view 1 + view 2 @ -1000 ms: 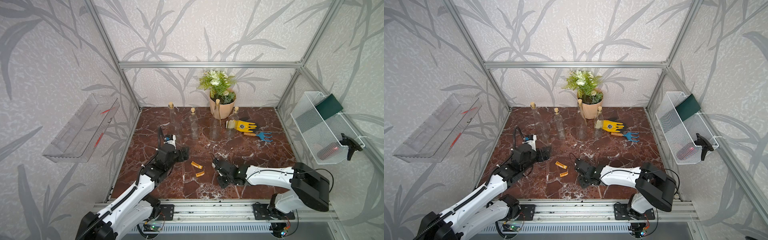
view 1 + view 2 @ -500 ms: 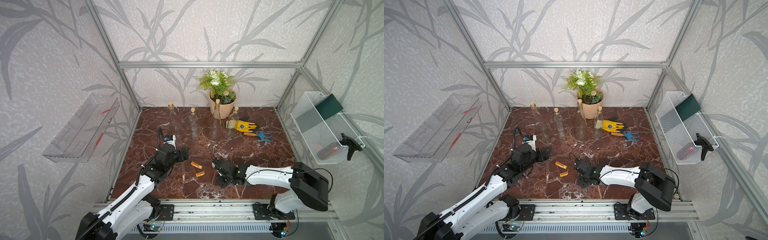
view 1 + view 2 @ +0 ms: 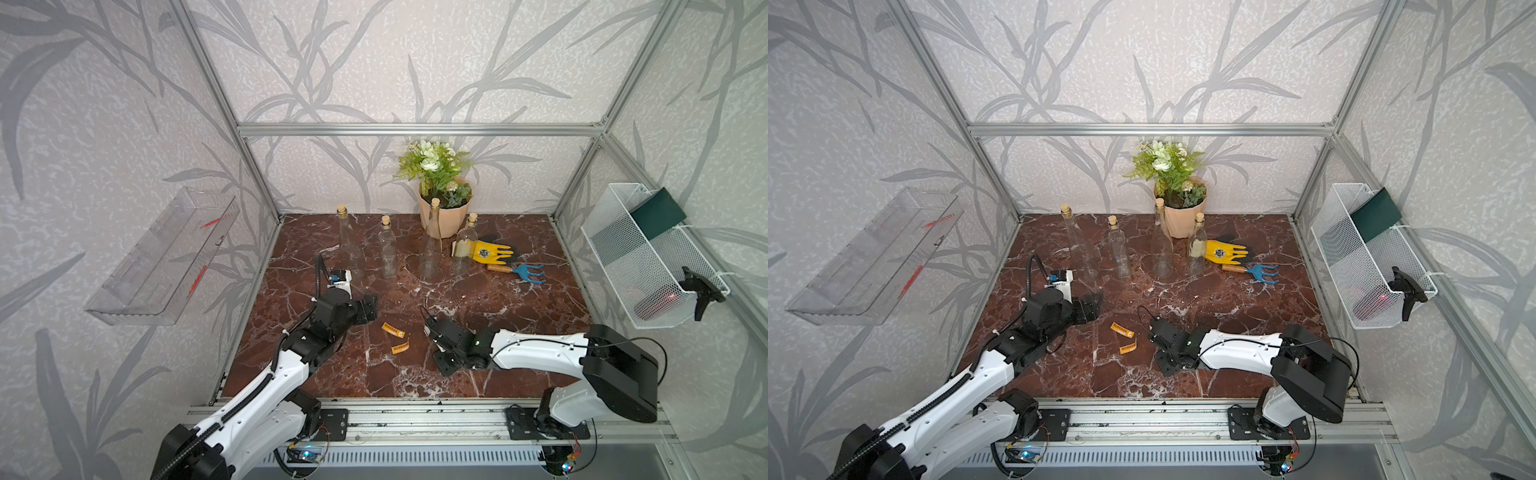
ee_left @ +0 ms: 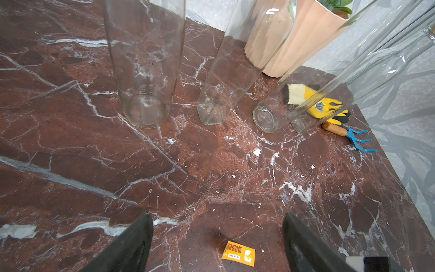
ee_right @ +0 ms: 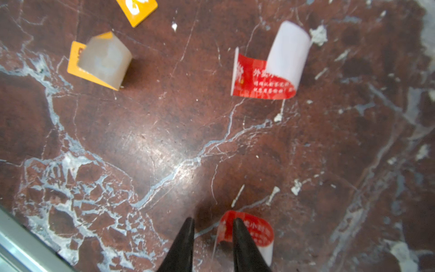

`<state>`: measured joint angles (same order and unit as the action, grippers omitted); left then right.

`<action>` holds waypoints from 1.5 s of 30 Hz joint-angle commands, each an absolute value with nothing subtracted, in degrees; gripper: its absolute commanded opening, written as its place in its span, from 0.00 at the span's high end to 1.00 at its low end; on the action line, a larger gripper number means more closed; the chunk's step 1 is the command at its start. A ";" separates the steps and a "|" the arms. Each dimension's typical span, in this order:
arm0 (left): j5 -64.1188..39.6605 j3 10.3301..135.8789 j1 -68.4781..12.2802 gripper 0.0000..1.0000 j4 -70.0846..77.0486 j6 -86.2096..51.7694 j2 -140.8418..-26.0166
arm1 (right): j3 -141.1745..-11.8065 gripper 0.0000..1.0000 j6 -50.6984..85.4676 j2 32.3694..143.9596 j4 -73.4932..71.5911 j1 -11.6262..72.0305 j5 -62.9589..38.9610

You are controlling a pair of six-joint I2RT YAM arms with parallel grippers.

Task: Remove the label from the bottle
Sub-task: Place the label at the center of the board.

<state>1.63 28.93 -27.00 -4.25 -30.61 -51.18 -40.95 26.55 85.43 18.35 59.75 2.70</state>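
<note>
Several clear corked bottles [image 3: 387, 249] stand in a row at the back; their lower glass [image 4: 143, 70] looks bare. My left gripper [image 4: 217, 219] is open and empty, just short of the leftmost bottle [image 3: 348, 245], with an orange label [image 4: 238, 253] on the marble under it. My right arm [image 3: 536, 351] reaches low over the front middle. Its gripper [image 5: 213, 222] is open by a narrow gap with nothing clamped. A curled red label [image 5: 254, 232] lies against one finger. A second red label [image 5: 266, 75] and a folded orange one [image 5: 98, 62] lie beyond.
Two orange labels [image 3: 392, 330] lie between the grippers. A flower pot [image 3: 444, 216], yellow glove [image 3: 488, 252] and blue hand rake [image 3: 523, 272] sit at the back right. A wire basket [image 3: 640, 257] hangs on the right wall and a clear tray [image 3: 166, 257] on the left.
</note>
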 commanded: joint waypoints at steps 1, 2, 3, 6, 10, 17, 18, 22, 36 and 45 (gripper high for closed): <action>2.61 28.30 -27.17 0.14 -3.33 -30.85 -50.47 | -43.33 0.69 25.25 83.09 21.32 60.20 4.44; 2.64 28.30 -27.17 0.14 -3.34 -30.87 -50.34 | -43.59 0.70 25.10 82.91 21.59 60.18 4.61; 2.68 28.22 -27.16 0.14 -3.36 -30.85 -50.30 | -43.77 0.69 24.92 82.67 21.83 60.16 4.79; 2.74 28.17 -27.17 0.14 -3.47 -30.86 -50.19 | -44.16 0.69 24.61 82.35 22.47 60.20 4.98; 2.73 28.13 -27.16 0.14 -3.34 -30.85 -50.19 | -44.32 0.70 24.54 81.91 22.83 60.18 5.19; 2.80 28.40 -27.17 0.14 -3.93 -30.66 -49.85 | -44.39 0.69 24.55 80.54 23.19 60.19 5.70; 2.96 28.39 -27.16 0.14 -4.08 -30.44 -49.67 | -44.31 0.70 24.52 80.26 23.10 60.18 5.93; 3.72 28.78 -27.21 0.14 -5.08 -29.91 -49.09 | -44.32 0.69 23.09 79.20 22.18 60.19 7.29; 6.40 30.97 -27.18 0.13 -11.32 -27.08 -44.26 | -40.19 0.66 17.51 71.14 14.22 60.14 17.36; 6.44 32.84 -27.18 0.13 -15.52 -23.94 -41.95 | -38.81 0.61 12.13 68.71 11.51 59.95 19.83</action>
<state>5.82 30.48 -27.00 -12.91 -25.85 -42.89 -39.97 15.14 70.52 13.08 59.77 17.56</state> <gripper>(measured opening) 0.871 0.382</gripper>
